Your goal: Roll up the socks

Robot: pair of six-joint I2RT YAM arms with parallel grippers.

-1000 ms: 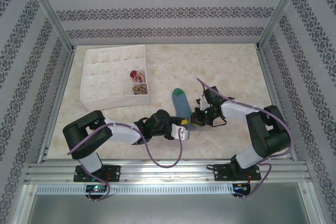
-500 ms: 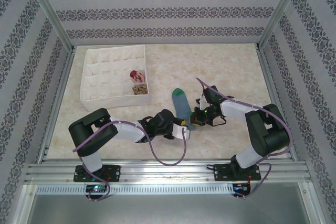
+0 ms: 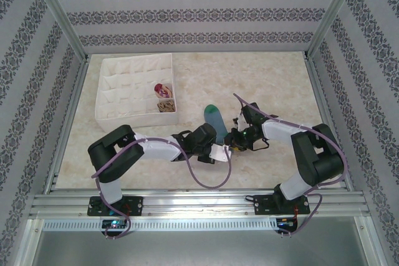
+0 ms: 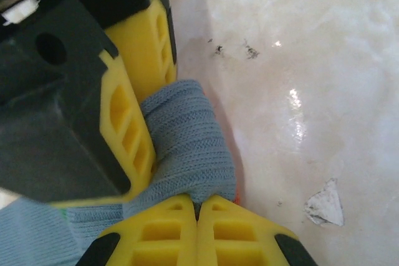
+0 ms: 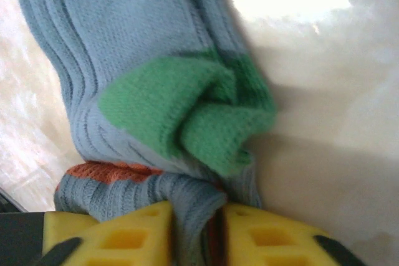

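The blue sock lies on the pale table right of centre, its green toe pointing away from the arm bases. Its near end is bunched into a fold where both pincers meet.

The left pincer has its yellow fingers pressed flat together, and the edge of the grey-blue fold is nipped at their tips. The right pincer has its fingers slightly apart with a ridge of sock, orange stripe included, filling the gap (whether it squeezes or merely brackets the fabric cannot be told). Just above that ridge the green heel puckers.

From above, the two wrists cover the sock's near end, so the fold is hidden there. Both wrist views cut their own fingers off at the bottom edge.

Well to the left stands a white compartment box, holding a maroon-and-white bundle and a tan bundle in neighbouring cells by its right wall; their patterns are too small to read.
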